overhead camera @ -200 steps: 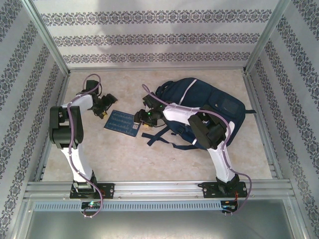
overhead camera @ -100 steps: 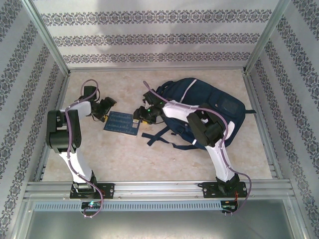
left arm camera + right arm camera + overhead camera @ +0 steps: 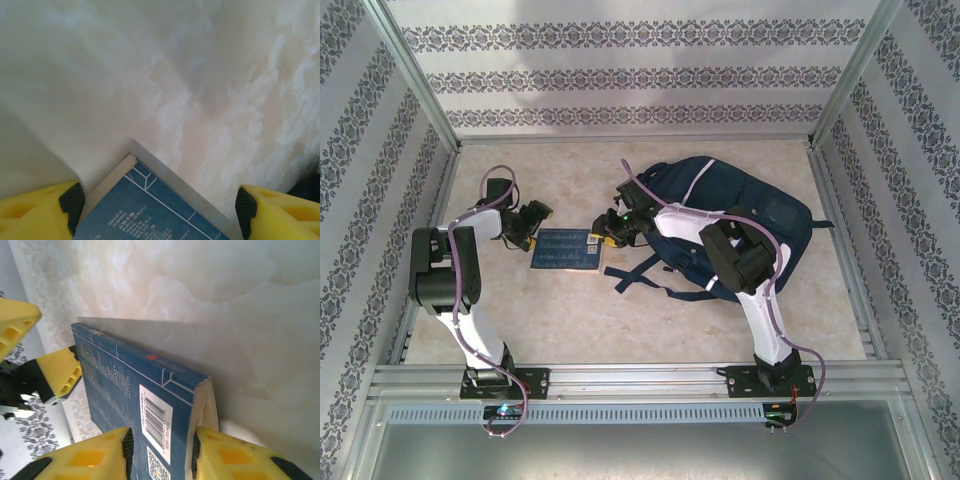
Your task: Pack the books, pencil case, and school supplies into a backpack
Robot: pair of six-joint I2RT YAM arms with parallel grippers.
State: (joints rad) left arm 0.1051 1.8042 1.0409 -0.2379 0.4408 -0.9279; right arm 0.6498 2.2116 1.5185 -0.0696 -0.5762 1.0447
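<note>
Pale marbled tabletop (image 3: 650, 320) is seen from above, closed in by walls (image 3: 640, 70) papered in dark floral bands and edged by a metal rail (image 3: 640, 378) at the bottom. The backpack (image 3: 760, 210) is laid right of centre, its lower left part covered by the right arm (image 3: 682, 225). A dark blue book (image 3: 563, 250) is set left of centre on the table, apart from the backpack. The left gripper (image 3: 533, 222) is placed at its upper left corner and the right gripper (image 3: 602, 238) at its upper right. The jaws are too small to be judged here.

From the left wrist, blurred tabletop is shown, and one corner of the book is cut off by the bottom edge. The left fingers (image 3: 35, 210) are spread wide at either side of it, without a grip.

From the right wrist, the barcoded corner of the book is pinched between the right fingers (image 3: 235, 457), and its pages are fanned slightly at the right. A shadow is cast on the table beyond the book. The left gripper is made out at the left edge, past the far corner.
</note>
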